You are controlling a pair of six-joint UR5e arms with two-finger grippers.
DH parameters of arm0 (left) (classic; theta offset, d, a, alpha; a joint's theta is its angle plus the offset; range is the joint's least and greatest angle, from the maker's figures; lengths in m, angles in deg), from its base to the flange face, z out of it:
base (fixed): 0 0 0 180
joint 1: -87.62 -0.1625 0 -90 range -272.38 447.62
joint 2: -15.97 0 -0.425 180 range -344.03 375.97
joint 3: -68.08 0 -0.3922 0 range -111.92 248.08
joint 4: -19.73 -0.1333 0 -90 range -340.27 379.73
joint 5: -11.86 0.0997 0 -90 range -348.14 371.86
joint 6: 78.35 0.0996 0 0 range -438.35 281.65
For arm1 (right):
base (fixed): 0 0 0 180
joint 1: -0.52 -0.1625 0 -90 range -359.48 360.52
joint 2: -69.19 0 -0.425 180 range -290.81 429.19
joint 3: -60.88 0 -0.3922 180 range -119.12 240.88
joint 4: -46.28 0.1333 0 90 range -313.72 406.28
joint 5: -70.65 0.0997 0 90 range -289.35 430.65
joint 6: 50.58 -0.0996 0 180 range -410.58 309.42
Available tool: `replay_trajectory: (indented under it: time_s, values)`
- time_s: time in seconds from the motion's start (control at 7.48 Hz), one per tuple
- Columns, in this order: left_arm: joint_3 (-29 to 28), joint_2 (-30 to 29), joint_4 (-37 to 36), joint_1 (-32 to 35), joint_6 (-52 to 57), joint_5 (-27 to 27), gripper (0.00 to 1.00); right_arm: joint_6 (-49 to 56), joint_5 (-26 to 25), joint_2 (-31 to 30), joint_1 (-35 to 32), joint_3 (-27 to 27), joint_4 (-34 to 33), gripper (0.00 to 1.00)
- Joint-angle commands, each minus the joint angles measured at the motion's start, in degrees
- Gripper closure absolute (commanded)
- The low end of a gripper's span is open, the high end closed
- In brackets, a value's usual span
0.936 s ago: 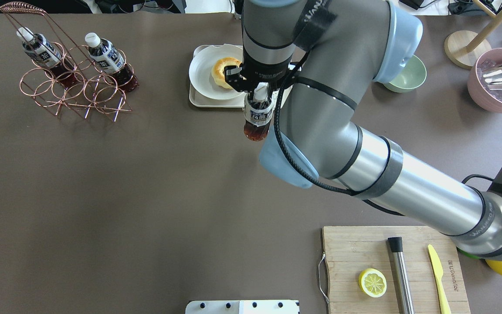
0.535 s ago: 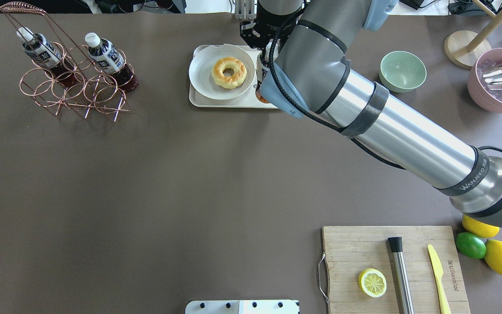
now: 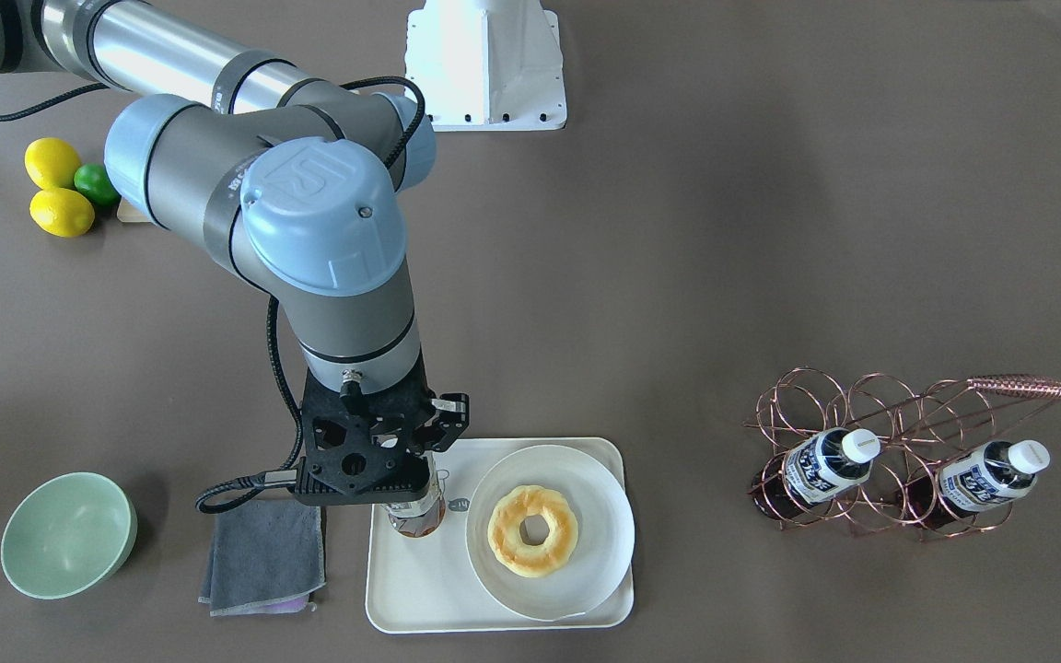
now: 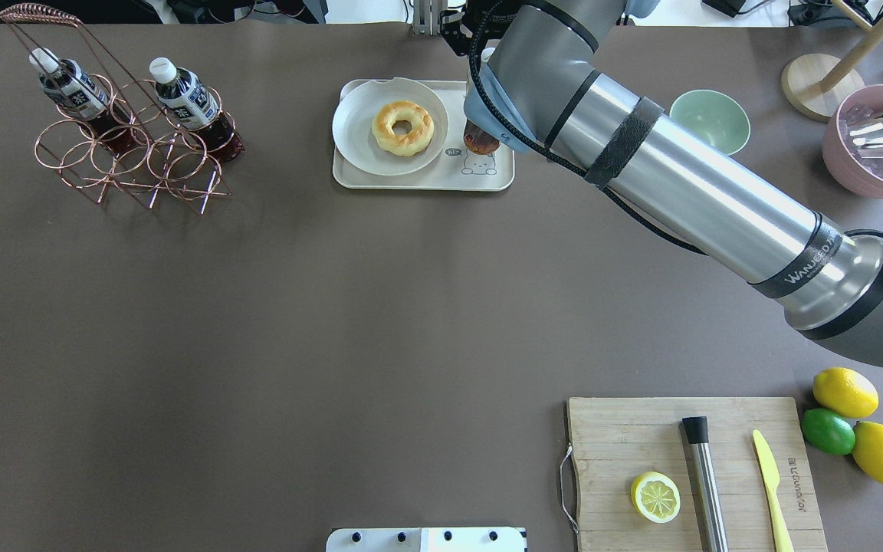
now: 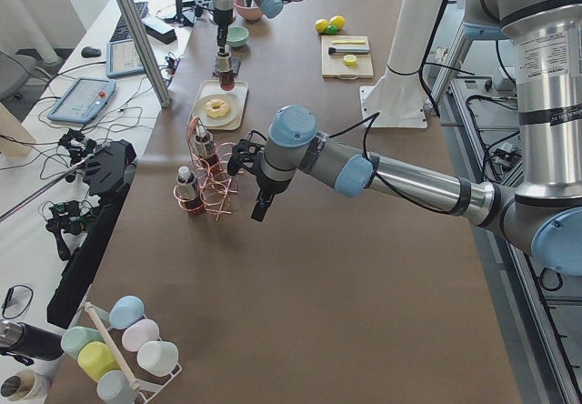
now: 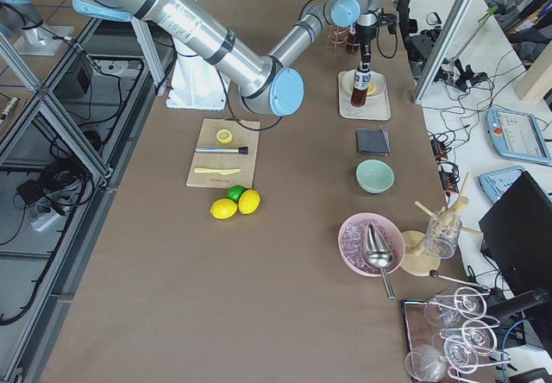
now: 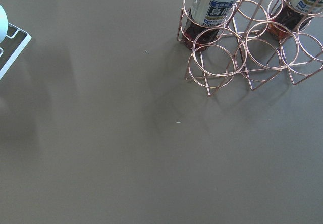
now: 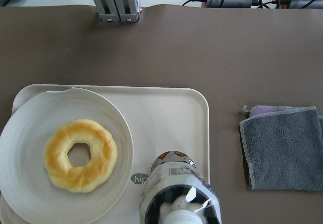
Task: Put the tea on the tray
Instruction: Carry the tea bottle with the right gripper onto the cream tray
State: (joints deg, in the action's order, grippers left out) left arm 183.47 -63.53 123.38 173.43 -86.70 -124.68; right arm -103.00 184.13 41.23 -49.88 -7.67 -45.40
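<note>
My right gripper [image 3: 413, 462] is shut on a tea bottle [image 3: 417, 516] and holds it upright by its top. The bottle is over the bear end of the cream tray [image 4: 499, 178]. Its brown base [image 4: 481, 142] shows beside the round plate. In the right wrist view the bottle [image 8: 179, 196] hangs over the tray [image 8: 166, 108]. I cannot tell whether it touches the tray. Two more tea bottles [image 4: 66, 84] [image 4: 190, 101] lie in a copper wire rack [image 4: 131, 165]. My left gripper [image 5: 264, 208] hangs near the rack; it is wide open.
A white plate [image 4: 357, 130] with a doughnut [image 4: 403, 128] fills the tray's other half. A grey cloth [image 3: 263, 552] and a green bowl [image 4: 708, 125] lie beside the tray. A cutting board [image 4: 610, 460], two lemons, a lime and a pink bowl [image 4: 840, 165] are on the right.
My right arm has carried the tea bottle from in front of the tray, away from the robot, to over the tray's bear end. The bear drawing now shows.
</note>
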Motion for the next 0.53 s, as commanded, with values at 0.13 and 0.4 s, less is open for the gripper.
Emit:
replay_trajectory:
  time_s: [0.13, 0.4]
  values:
    - [0.1, 0.1, 0.1, 0.5, 0.0, -0.1, 0.03, 0.4, 0.0, -0.1, 0.0, 4.1, 4.6, 1.0]
    - [0.0, 0.0, 0.1, 0.5, -0.1, -0.1, 0.03, 0.4, 0.1, -0.1, 0.0, 5.0, 6.4, 1.0]
